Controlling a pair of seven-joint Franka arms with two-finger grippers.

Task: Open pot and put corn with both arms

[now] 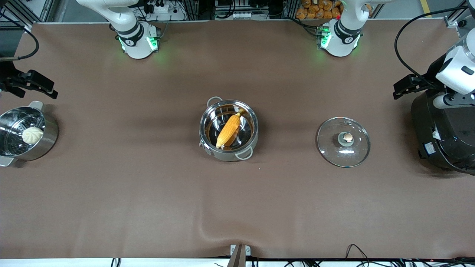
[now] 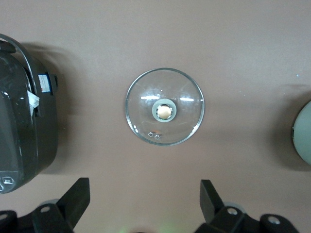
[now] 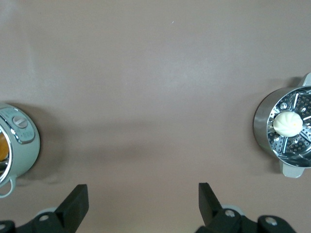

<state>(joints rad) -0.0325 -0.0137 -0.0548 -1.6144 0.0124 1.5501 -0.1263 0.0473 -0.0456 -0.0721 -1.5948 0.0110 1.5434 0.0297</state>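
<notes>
In the middle of the front view we see the pot (image 1: 229, 134) standing uncovered on the brown table (image 1: 148, 193), with the corn (image 1: 228, 130) lying slantwise inside it, and its glass lid (image 1: 343, 141) resting knob-up on the table toward the left arm's end, well apart from the pot. At the right edge of that frame we find the left gripper (image 2: 145, 204) raised over the table beside the black rice cooker (image 1: 445, 129), fingers spread and empty. At the left edge the right gripper (image 3: 143, 206) hangs likewise released and empty, just above the steamer pot (image 1: 26, 135) that holds a white bun (image 1: 32, 134).
</notes>
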